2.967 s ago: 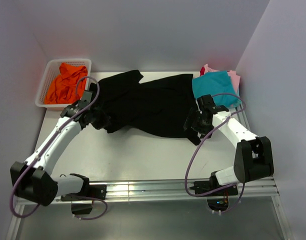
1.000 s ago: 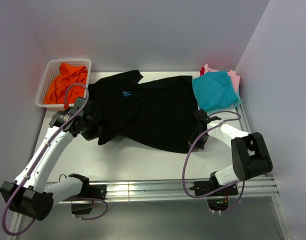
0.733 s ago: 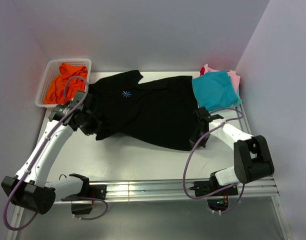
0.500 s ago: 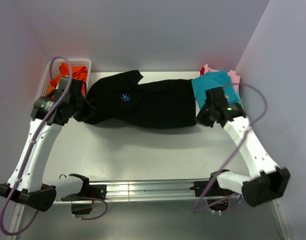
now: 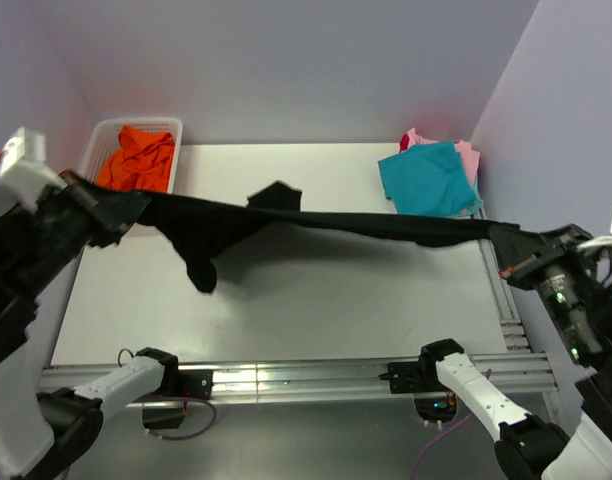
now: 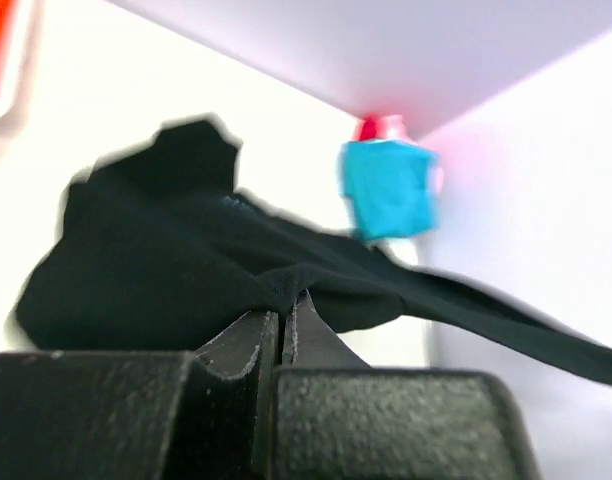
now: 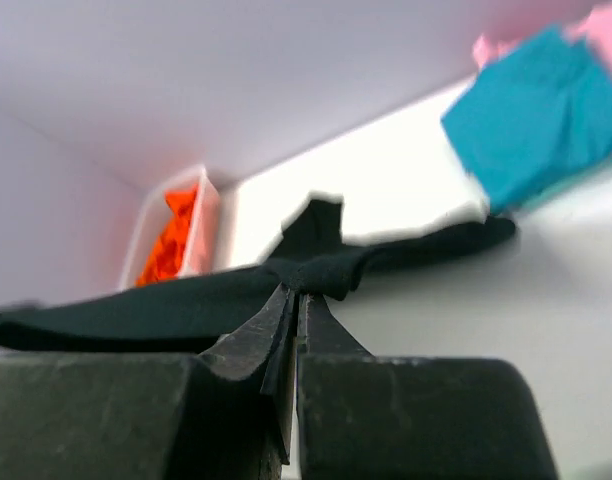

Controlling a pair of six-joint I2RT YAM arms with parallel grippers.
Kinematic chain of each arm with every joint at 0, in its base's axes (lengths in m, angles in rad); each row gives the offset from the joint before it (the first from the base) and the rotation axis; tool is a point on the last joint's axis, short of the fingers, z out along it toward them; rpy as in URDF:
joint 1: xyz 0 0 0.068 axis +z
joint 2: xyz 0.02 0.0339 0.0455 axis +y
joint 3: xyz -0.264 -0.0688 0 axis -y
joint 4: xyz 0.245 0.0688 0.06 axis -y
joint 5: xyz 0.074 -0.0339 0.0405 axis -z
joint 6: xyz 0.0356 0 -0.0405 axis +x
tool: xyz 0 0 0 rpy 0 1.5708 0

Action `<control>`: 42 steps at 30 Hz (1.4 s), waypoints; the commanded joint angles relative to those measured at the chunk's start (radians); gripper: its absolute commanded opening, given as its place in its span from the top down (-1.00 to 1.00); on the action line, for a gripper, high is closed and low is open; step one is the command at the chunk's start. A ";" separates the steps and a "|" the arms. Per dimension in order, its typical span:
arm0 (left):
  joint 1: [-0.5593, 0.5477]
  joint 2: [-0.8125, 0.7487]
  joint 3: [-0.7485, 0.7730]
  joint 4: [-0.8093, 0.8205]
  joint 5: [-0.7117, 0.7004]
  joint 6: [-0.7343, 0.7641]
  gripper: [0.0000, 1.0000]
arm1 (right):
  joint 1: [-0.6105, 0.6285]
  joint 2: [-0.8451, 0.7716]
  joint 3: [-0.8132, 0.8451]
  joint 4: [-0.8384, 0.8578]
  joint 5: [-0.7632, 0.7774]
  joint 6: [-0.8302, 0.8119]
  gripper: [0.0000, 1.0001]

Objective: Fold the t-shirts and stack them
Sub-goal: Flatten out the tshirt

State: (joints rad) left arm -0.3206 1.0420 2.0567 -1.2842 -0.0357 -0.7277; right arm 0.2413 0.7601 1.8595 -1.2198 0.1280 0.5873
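Both arms have risen sharply since half a second ago, lifting the large, soft black t-shirt (image 5: pixel 326 222) off the white desk (image 5: pixel 316 310), where it had been lying in a gathered band. The black t-shirt is now stretched in the air as a long, narrow strip running from left to right across the overhead view.

The left claw (image 5: pixel 138 204) is pressed together on the left end of the strip. Its wrist view shows the two fingers (image 6: pixel 248 345) nearly touching, with a thin fold of black cloth pinched between them. The right claw (image 5: pixel 500 241) is likewise pressed together on the right end, and its wrist view shows dark cloth nipped at the fingertips (image 7: pixel 316 322).

Near the middle, one pointed flap stands up from the strip. To its left, a loose lobe hangs down toward the desk; whether it touches cannot be told.

At the far right corner of the desk lies a folded teal t-shirt (image 5: pixel 426 180). It rests on a pink t-shirt (image 5: pixel 469 156), with a red t-shirt (image 5: pixel 405 143) showing at the far edge.

At the far left corner, a white plastic mesh basket (image 5: pixel 136 122) holds a crumpled bright orange t-shirt (image 5: pixel 136 160).
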 commanded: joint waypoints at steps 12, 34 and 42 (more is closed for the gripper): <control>-0.011 0.211 0.135 0.235 -0.091 0.116 0.99 | -0.007 0.166 -0.023 0.136 0.211 -0.104 1.00; 0.341 0.391 0.220 0.941 0.415 -0.136 0.99 | -0.135 0.607 0.678 0.353 -0.068 -0.170 1.00; 0.330 -0.003 -0.553 0.855 0.326 -0.035 0.99 | -0.112 0.314 -0.166 0.412 -0.033 -0.077 1.00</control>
State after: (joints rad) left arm 0.0078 1.0199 1.7672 -0.3538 0.3508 -0.8173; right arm 0.1219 1.0203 2.0037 -0.8139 0.0673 0.4587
